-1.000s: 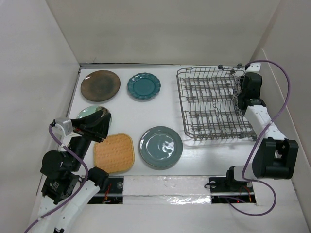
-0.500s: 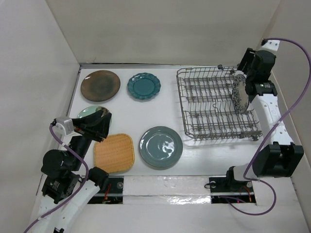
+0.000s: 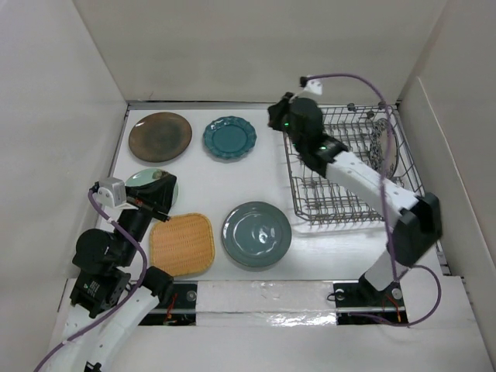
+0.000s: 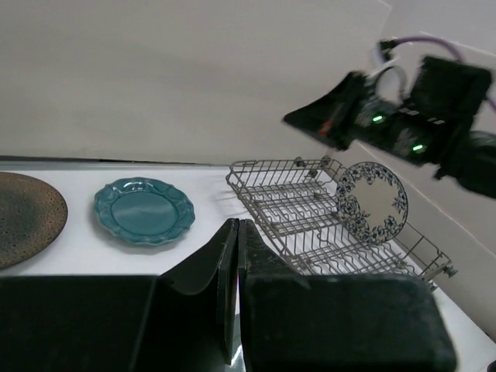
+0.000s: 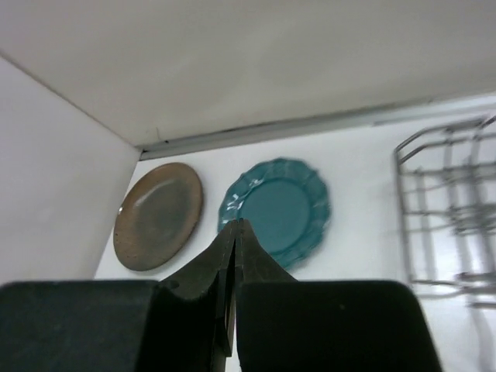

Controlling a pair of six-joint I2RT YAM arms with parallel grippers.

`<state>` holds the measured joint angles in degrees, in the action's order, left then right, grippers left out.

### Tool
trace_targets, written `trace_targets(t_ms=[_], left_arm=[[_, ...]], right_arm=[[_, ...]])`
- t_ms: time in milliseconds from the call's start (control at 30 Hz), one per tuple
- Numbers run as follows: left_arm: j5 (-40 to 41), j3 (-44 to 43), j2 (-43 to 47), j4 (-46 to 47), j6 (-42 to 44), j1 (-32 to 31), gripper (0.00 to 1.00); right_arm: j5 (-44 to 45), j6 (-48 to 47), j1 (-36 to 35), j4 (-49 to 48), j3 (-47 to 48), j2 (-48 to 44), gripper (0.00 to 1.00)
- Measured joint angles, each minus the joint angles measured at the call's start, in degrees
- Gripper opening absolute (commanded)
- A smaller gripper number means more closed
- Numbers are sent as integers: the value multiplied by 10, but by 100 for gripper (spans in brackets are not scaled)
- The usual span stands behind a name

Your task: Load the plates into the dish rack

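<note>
The right gripper (image 3: pixel 273 116) is hovering with its jaws pressed fully together and nothing between them, as its wrist view (image 5: pixel 235 232) is showing. Just ahead of it the teal scalloped plate (image 5: pixel 279 209) is lying flat on the table (image 3: pixel 209 190), with the dark brown plate (image 5: pixel 159 215) lying beyond that, to the gripper's left. The dish rack (image 3: pixel 341 167) is sitting just to the right of this gripper, and the white floral plate (image 3: pixel 380 151) is standing on edge between the tines at the rack's far side.

The left gripper (image 3: pixel 164 190) is also sitting closed and holding nothing (image 4: pixel 235 232). It is hanging above a pale green plate (image 3: pixel 139 180), partly hiding it. The tan woven plate (image 3: pixel 182 244) is lying just beside this gripper on its near side, and the grey-blue plate (image 3: pixel 256 235) is lying farther to its right. From the left wrist, the rack (image 4: pixel 310 225) and floral plate (image 4: pixel 372 203) are showing ahead to the right.
</note>
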<state>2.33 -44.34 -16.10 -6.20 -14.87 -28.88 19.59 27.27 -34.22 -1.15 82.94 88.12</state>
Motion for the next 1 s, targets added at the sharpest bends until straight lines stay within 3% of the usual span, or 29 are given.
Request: trace_targets(t_ms=[33, 67, 100, 200, 300, 367, 433, 867, 1000], left_arm=[[2, 0, 0, 0, 0, 0, 0], [4, 0, 0, 0, 0, 0, 0], [7, 0, -1, 0, 0, 0, 0], [11, 0, -5, -1, 0, 0, 2], [12, 0, -10, -1, 0, 0, 17], [13, 0, -11, -2, 0, 0, 32], [15, 0, -11, -1, -3, 0, 39], [34, 0, -11, -5, -7, 0, 40], [36, 0, -11, -5, -7, 0, 40]], right_arm=[[15, 21, -21, -10, 9, 31, 11], [27, 45, -37, -21, 22, 68, 25], [33, 70, -51, -28, 37, 106, 56], [53, 144, -82, -45, 65, 212, 81], [80, 216, -102, -42, 68, 285, 82], [98, 264, -110, -27, 78, 323, 81], [116, 312, -114, -9, 96, 353, 79], [137, 548, -122, 40, 163, 454, 73], [138, 606, -123, 46, 169, 465, 63]])
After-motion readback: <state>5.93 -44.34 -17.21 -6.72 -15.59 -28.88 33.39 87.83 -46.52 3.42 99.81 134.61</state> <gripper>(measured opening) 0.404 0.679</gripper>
